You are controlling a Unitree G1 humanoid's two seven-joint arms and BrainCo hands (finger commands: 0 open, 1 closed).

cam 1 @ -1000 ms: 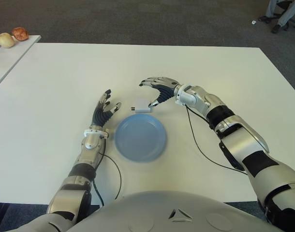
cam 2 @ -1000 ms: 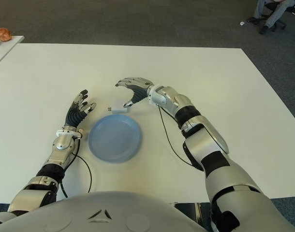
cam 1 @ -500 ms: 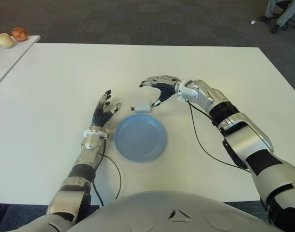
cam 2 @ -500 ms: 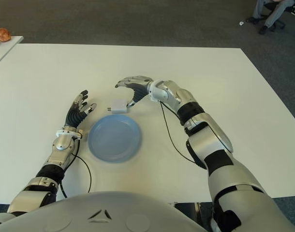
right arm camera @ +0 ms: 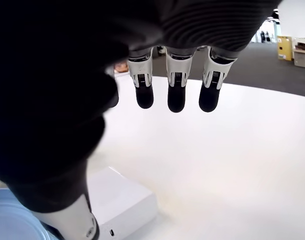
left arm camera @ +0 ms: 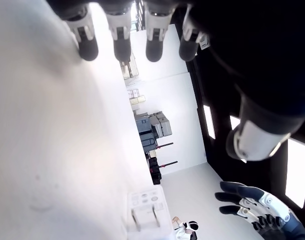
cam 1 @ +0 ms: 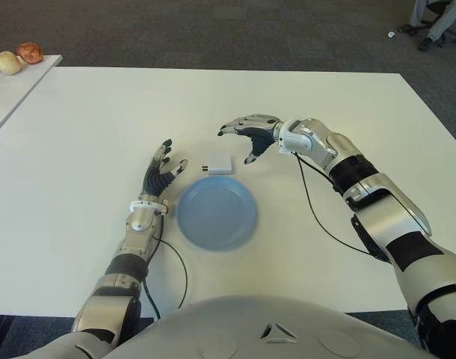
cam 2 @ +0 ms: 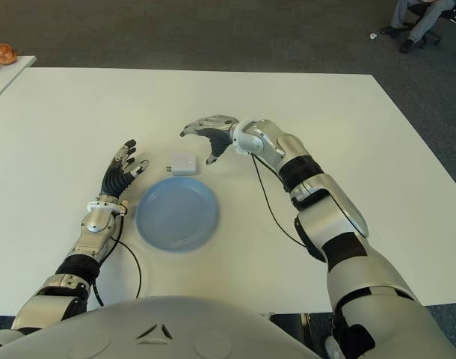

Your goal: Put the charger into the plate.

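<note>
The white cube charger [cam 1: 220, 164] lies on the white table [cam 1: 93, 127], prongs pointing to my left, just beyond the far rim of the blue plate [cam 1: 216, 213]. Nothing is on the plate. My right hand [cam 1: 238, 144] hovers a little to the right of the charger, fingers spread and arched, holding nothing; its thumb tip is a small gap away from the charger. In the right wrist view the charger [right arm camera: 117, 205] sits below the thumb with the plate's edge [right arm camera: 7, 217] beside it. My left hand [cam 1: 162, 170] shows open, left of the plate.
A black cable [cam 1: 318, 224] from my right arm trails over the table right of the plate. A side table at far left carries round food items [cam 1: 10, 62]. A person's legs and a chair [cam 1: 436, 19] are at the far right on the carpet.
My right hand has drawn back to the right, its thumb coming off the charger. The charger stays beside the plate. The left hand has not moved.
</note>
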